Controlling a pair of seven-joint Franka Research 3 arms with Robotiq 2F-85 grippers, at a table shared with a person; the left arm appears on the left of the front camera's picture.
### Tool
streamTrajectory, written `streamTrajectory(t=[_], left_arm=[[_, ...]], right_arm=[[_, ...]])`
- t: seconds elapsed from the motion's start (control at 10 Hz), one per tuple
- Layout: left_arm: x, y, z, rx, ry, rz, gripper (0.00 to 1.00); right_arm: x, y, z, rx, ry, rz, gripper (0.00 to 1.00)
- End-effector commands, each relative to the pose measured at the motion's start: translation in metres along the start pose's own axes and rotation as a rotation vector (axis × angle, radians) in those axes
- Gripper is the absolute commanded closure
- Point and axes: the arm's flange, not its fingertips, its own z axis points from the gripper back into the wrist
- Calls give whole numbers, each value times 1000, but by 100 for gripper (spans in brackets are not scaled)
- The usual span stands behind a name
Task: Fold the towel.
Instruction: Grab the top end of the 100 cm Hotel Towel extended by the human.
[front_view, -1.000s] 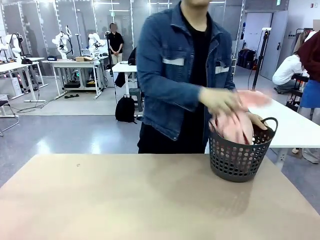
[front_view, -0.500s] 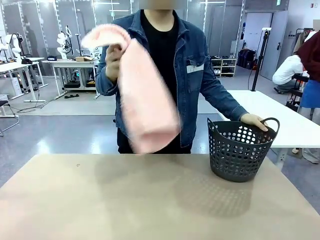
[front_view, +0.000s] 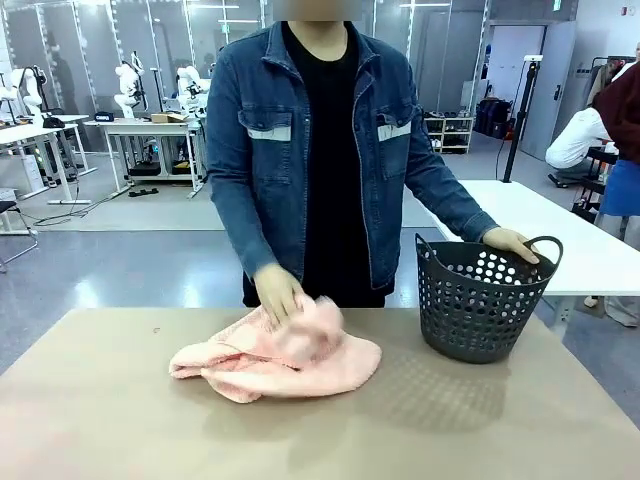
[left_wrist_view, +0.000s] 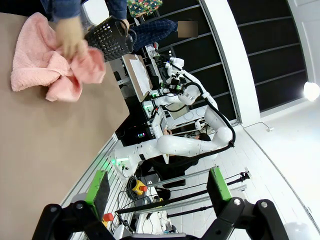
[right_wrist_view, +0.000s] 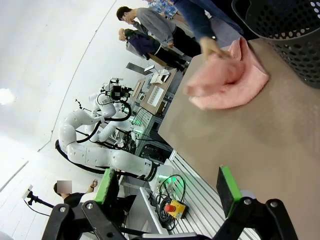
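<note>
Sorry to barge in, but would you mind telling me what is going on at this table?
A person across the table has one hand on a pink towel that lies crumpled, not yet folded, on the tabletop. Their other hand rests on the rim of a dark basket standing beside the towel. The left gripper and the right gripper are open, hold nothing, and sit well back from the towel.

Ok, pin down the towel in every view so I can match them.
Front view: towel lower centre, left of the basket.
Left wrist view: towel top left, basket beside it.
Right wrist view: towel upper right, basket in the corner.
Shared landmark: the dark basket.
</note>
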Motion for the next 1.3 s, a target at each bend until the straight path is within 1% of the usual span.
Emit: streamTrajectory(t=[0.0, 1.2], left_arm=[[0, 0, 1, -5, 0, 10, 0], [0, 0, 1, -5, 0, 10, 0]], right_arm=[[1, 1, 1, 11, -9, 14, 0], [1, 1, 1, 11, -9, 14, 0]])
